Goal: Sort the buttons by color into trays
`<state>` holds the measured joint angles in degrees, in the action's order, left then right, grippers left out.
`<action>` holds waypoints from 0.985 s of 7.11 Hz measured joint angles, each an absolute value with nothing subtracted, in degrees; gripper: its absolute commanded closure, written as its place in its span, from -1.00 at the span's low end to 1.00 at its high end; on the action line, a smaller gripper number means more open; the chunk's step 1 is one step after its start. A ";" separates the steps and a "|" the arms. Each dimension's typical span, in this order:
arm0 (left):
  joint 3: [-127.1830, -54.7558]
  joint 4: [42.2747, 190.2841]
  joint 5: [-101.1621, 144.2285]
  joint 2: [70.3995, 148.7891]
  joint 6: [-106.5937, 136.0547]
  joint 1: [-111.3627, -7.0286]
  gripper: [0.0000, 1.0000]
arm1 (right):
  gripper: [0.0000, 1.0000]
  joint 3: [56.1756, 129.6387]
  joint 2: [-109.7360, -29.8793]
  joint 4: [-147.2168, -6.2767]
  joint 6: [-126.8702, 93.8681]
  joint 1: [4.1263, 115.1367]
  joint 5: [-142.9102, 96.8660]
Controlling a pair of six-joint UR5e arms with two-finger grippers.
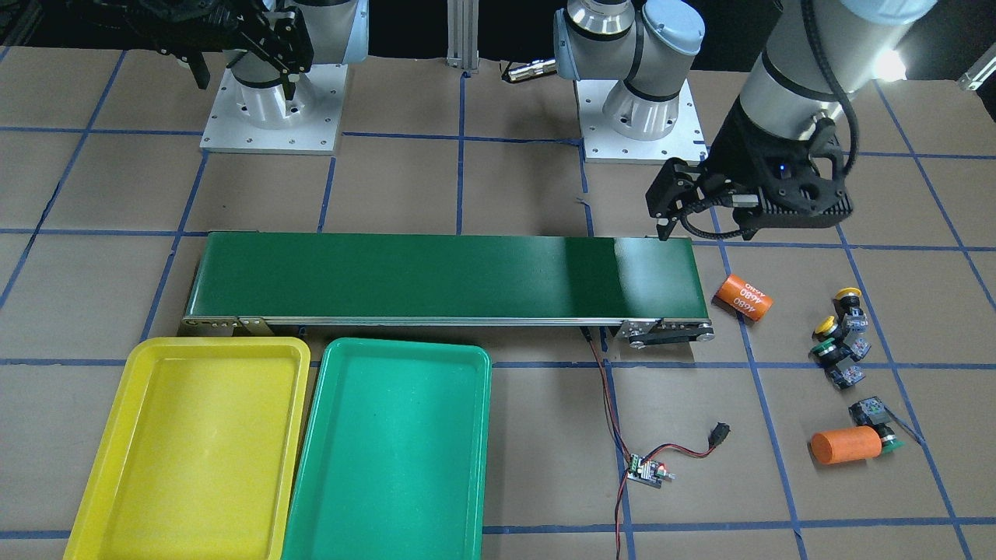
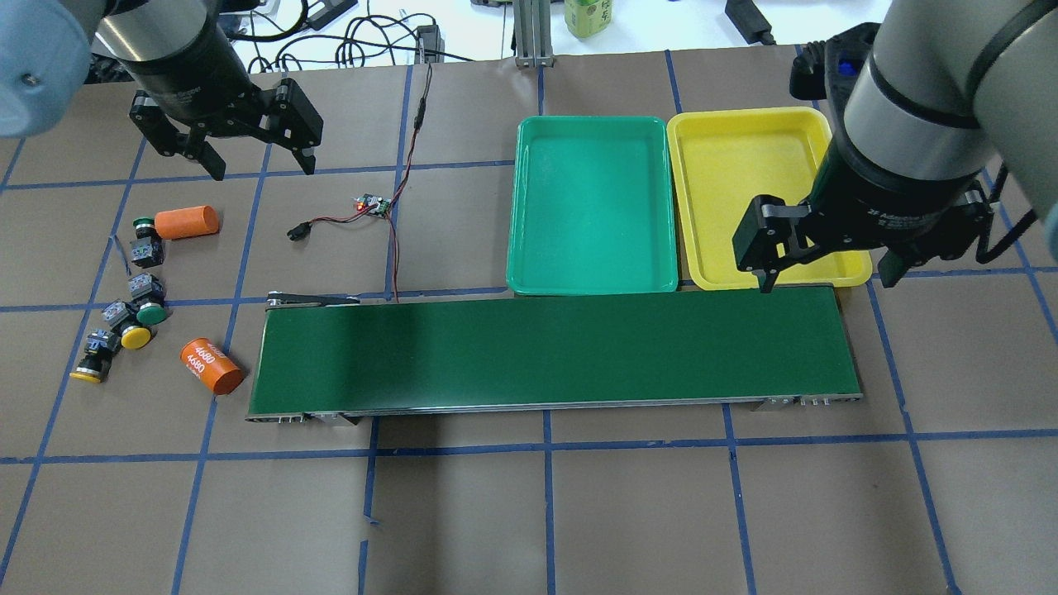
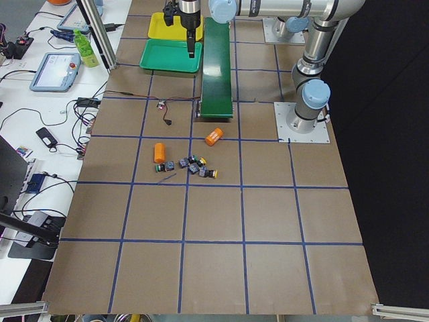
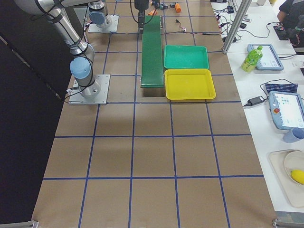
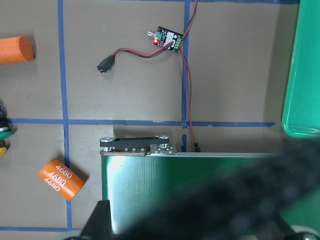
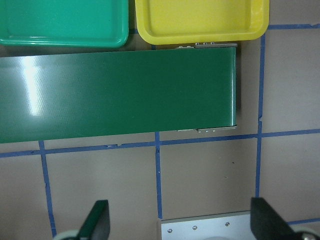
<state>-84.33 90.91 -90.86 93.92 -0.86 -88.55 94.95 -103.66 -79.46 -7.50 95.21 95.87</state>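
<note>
Brown paper covers the whole surface (image 4: pixel 152 161), and blue tape (image 4: pixel 190 136) cuts it into big squares. Along the far side runs a white bench (image 4: pixel 285 85), and it's busy: black cables (image 2: pixel 364 37), a green bottle (image 4: pixel 252 58), two tablets (image 4: pixel 287 110). An aluminium post (image 4: pixel 236 23) rises at the seam. Behind the bases there's only a black backdrop (image 4: pixel 23 118).

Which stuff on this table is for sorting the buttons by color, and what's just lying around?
For the job: yellow buttons, green buttons, yellow tray, green tray.
Lying about: two orange cylinders, circuit board with wires, conveyor belt, though it may ferry buttons across.
</note>
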 measured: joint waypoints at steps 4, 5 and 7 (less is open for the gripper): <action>-85.54 91.57 -91.23 92.34 -2.97 -88.61 -1.00 | -1.00 94.15 -109.67 -74.49 -7.33 98.50 97.06; -86.87 91.43 -91.17 92.33 -6.54 -86.77 -1.00 | -1.00 94.34 -110.55 -74.44 -7.28 98.75 97.16; -91.43 87.36 -90.65 93.28 -16.64 -78.36 -1.00 | -1.00 94.88 -112.11 -74.01 -7.16 98.85 97.16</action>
<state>-91.43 87.36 -90.65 93.28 -16.64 -78.36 94.88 -112.11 -74.01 -7.16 98.85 97.16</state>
